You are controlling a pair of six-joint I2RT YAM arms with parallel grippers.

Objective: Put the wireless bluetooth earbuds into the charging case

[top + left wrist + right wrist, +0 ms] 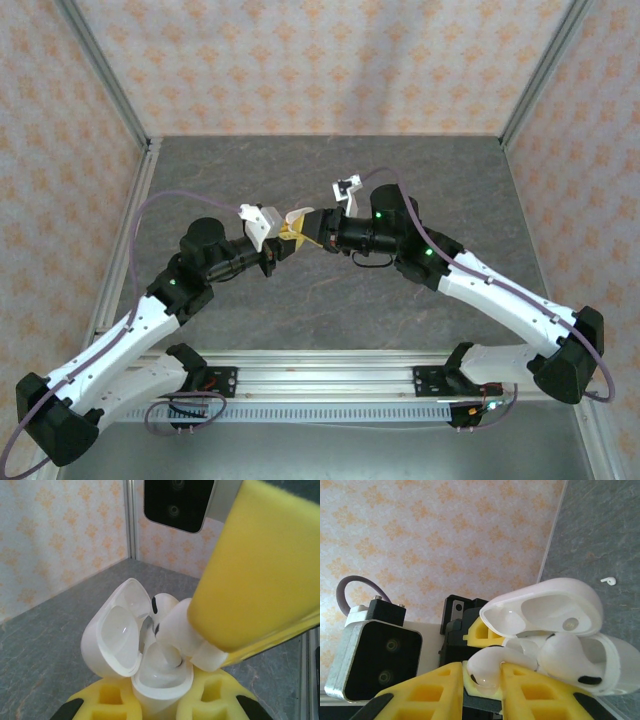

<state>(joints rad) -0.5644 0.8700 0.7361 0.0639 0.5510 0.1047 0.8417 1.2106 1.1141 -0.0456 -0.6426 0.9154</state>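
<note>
L gripper (162, 703) clamps open white rounded plastic case (161, 681); one glossy white earbud (163, 605) seems seated. R gripper (485, 686) is part open around 2nd earbud (483, 667) over it, not yet in.

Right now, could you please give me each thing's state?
left gripper: shut on charging case.
charging case: lid open.
right gripper: part open around an earbud.
that earbud: at case mouth, not gripped yet.
second earbud: resting in case.
loose earbud: lying on table.

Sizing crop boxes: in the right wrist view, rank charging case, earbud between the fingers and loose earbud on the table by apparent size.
1. charging case
2. earbud between the fingers
3. loose earbud, tiny partly because it lies farther away.
</note>
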